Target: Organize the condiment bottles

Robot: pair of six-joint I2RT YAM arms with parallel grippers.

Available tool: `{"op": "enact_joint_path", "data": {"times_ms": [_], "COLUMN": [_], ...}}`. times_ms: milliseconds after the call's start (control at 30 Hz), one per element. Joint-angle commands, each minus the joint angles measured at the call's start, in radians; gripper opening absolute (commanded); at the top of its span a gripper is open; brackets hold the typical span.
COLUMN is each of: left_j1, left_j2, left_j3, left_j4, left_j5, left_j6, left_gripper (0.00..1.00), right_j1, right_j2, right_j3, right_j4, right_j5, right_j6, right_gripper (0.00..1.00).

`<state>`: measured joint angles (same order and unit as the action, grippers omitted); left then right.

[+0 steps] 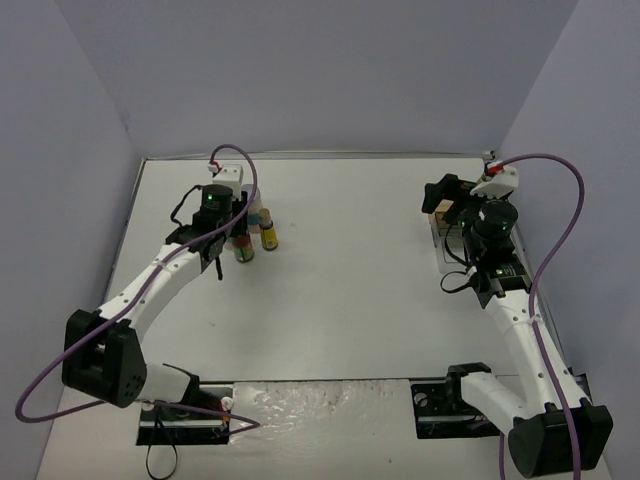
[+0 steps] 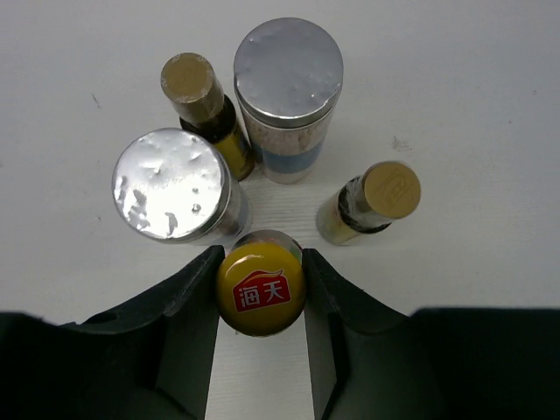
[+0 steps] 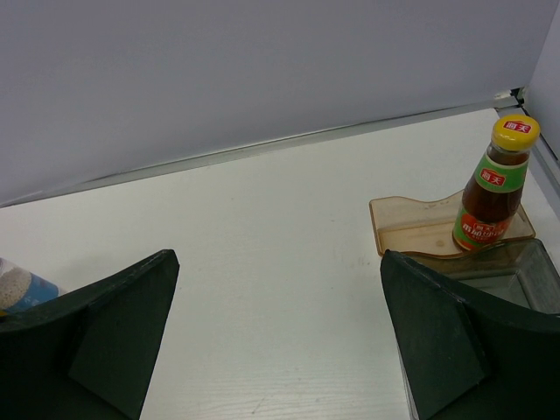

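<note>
In the left wrist view my left gripper (image 2: 261, 262) is shut on the yellow cap of a sauce bottle (image 2: 261, 293), both fingers touching the cap's sides. Just beyond it stand two silver-topped cylinders (image 2: 171, 184) (image 2: 289, 66) and two brown bottles with tan caps (image 2: 188, 80) (image 2: 389, 191). From above, this cluster (image 1: 268, 235) sits at the table's far left, under the left gripper (image 1: 237, 228). My right gripper (image 3: 276, 324) hangs open over bare table. A yellow-capped, green-necked sauce bottle (image 3: 494, 188) stands on the tan step of the tray, ahead and to its right.
The clear tray (image 3: 503, 267) with its tan step (image 3: 411, 223) lies at the table's right side, by the right arm (image 1: 485, 225). A blue-white cylinder's edge (image 3: 22, 284) shows at the right wrist view's left. Grey walls enclose the table on three sides.
</note>
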<state>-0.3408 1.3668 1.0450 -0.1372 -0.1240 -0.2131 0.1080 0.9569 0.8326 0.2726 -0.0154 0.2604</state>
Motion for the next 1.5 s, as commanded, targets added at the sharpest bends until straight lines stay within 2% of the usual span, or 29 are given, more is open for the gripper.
{"op": "enact_joint_path", "data": {"times_ms": [0,200,367,500,667,833,967,1200,1267,1400,1433,1467], "left_j1": [-0.019,-0.107,-0.244,-0.324,-0.409,-0.444,-0.464,-0.476,-0.478,-0.481,-0.483,-0.483], "left_j2": [-0.166,-0.247,-0.220,-0.149,0.020,0.155,0.256,0.359,0.375,0.400,0.403,0.405], "left_j3": [0.021,-0.006,0.023,0.088,0.213,0.325,0.417,0.481,0.491,0.494,0.495,0.495], "left_j4": [0.012,-0.055,-0.032,0.015,0.073,0.156,0.160,0.174,0.173,0.176,0.173,0.172], "left_j5": [0.005,-0.015,-0.052,-0.073,-0.069,-0.028,-0.008,0.011,0.013,0.017,0.017,0.018], "left_j6": [-0.003,-0.014,-0.042,-0.042,-0.028,-0.022,-0.022,-0.026,-0.029,-0.031,-0.031,-0.031], "left_gripper": [0.00,0.00,0.00,0.00,0.00,0.00,0.00,0.00,0.02,0.16,0.24,0.24], "right_j1": [0.011,0.013,0.013,0.014,0.018,0.022,0.030,0.041,0.044,0.047,0.048,0.050], "right_j2": [-0.017,-0.018,-0.026,-0.042,-0.072,-0.099,-0.116,-0.123,-0.120,-0.118,-0.118,-0.118], "right_j3": [0.014,0.014,0.013,0.013,0.011,0.016,0.003,-0.006,-0.007,-0.007,-0.007,-0.007], "right_j4": [0.089,0.091,0.087,0.071,0.042,0.008,-0.010,-0.015,-0.015,-0.015,-0.015,-0.015], "right_j5": [-0.004,-0.004,-0.007,-0.008,-0.009,-0.008,0.005,0.001,-0.001,-0.001,-0.003,-0.003], "right_j6": [-0.012,-0.012,-0.009,-0.013,-0.020,-0.040,-0.064,-0.077,-0.080,-0.084,-0.087,-0.087], "right_gripper": [0.97,0.97,0.97,0.97,0.97,0.97,0.97,0.97,0.97,0.97,0.97,0.97]}}
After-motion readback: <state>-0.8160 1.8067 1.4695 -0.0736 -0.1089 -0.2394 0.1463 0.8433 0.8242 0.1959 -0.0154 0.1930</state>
